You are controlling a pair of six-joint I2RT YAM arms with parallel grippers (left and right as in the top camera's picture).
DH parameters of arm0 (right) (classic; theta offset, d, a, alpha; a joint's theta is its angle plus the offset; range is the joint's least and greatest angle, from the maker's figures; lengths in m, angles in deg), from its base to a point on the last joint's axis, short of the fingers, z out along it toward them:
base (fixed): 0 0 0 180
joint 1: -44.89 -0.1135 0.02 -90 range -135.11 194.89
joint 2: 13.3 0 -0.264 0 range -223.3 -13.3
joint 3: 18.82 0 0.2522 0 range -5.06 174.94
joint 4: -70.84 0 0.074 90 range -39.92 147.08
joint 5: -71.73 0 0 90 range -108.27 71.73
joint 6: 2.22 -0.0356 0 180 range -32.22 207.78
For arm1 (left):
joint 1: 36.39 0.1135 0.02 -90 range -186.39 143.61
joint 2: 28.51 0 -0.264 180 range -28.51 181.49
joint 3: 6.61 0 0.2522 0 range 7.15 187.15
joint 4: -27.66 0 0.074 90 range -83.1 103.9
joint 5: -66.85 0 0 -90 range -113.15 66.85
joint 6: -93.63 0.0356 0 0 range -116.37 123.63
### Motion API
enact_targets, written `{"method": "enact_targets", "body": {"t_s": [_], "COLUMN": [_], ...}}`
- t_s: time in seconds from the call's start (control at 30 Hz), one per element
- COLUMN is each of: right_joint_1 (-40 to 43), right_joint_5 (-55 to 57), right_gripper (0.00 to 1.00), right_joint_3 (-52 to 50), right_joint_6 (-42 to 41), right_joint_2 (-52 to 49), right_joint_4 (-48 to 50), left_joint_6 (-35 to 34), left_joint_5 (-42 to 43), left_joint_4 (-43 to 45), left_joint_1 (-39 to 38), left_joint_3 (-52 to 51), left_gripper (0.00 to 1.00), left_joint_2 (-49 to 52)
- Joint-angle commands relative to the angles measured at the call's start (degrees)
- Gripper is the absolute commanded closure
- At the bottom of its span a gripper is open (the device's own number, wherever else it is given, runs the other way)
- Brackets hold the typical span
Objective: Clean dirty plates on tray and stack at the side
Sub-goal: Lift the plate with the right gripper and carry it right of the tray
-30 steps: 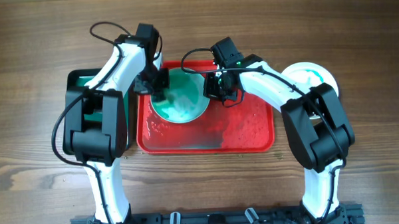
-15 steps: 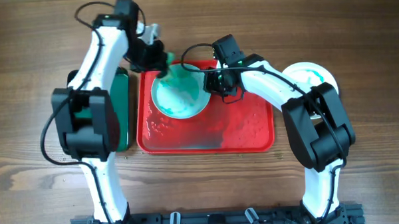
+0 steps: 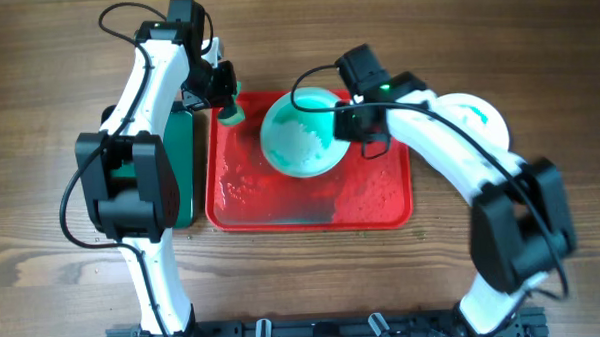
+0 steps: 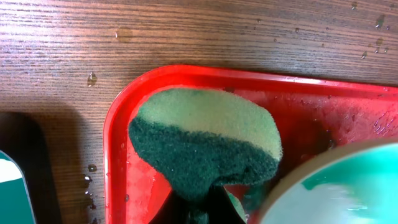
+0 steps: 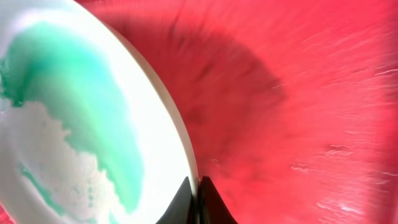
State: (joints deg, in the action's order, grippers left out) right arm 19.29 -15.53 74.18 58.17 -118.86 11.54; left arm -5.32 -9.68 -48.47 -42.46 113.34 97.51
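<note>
The red tray [image 3: 381, 201] lies mid-table, wet and streaked. A pale turquoise plate [image 3: 301, 136] with green smears is held over it; my right gripper [image 3: 350, 122] is shut on its right rim. The right wrist view shows the plate [image 5: 81, 124] pinched at its edge by the jaws [image 5: 198, 199], above the red tray [image 5: 298, 93]. My left gripper [image 3: 228, 109] is shut on a green sponge [image 4: 205, 140] over the tray's far left corner [image 4: 124, 112], apart from the plate [image 4: 336, 186]. Another smeared plate [image 3: 470, 113] lies on the table, right of the tray.
A dark green tray [image 3: 183, 173] lies along the red tray's left side, partly under my left arm. Water drops dot the wooden table [image 4: 93, 78] behind the tray. The arm bases stand at the table's front edge.
My right gripper has moved the plate to the right across the tray. My left gripper has drawn the sponge off the plate to the tray's far left corner.
</note>
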Motion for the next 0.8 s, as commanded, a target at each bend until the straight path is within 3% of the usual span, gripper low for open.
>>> {"method": "enact_targets", "body": {"t_s": [0.0, 0.1, 0.3, 0.53, 0.63, 0.77], "right_joint_1": [-3.1, -12.7, -26.0, -30.0, -30.0, -26.5], "right_joint_5": [25.0, 45.7, 67.1, 79.7, 76.3, 36.4], "right_gripper": [0.96, 0.95, 0.96, 0.96, 0.96, 0.96], "right_joint_3": [0.2, 0.2, 0.2, 0.2, 0.2, 0.2], "right_joint_6": [5.9, 7.5, 17.6, 25.4, 25.1, 22.3], "right_joint_2": [7.4, 9.6, 9.4, 9.4, 9.4, 9.4], "right_joint_4": [-2.3, -5.6, -6.2, -0.2, 2.3, -0.7], "left_joint_6": [-0.5, -0.5, -0.5, -0.5, -0.5, -0.5], "left_joint_5": [-0.3, -0.3, -0.3, -0.3, -0.6, -1.4], "left_joint_4": [0.1, 0.0, 0.0, 0.0, 0.0, -0.1], "left_joint_1": [-0.3, -0.3, -0.3, -0.3, -0.3, -0.3], "left_joint_3": [0.7, 0.7, 0.7, 0.7, 0.7, 0.7], "left_gripper": [0.96, 0.96, 0.96, 0.96, 0.96, 0.96], "left_joint_2": [0.4, 0.4, 0.4, 0.4, 0.4, 0.4]}}
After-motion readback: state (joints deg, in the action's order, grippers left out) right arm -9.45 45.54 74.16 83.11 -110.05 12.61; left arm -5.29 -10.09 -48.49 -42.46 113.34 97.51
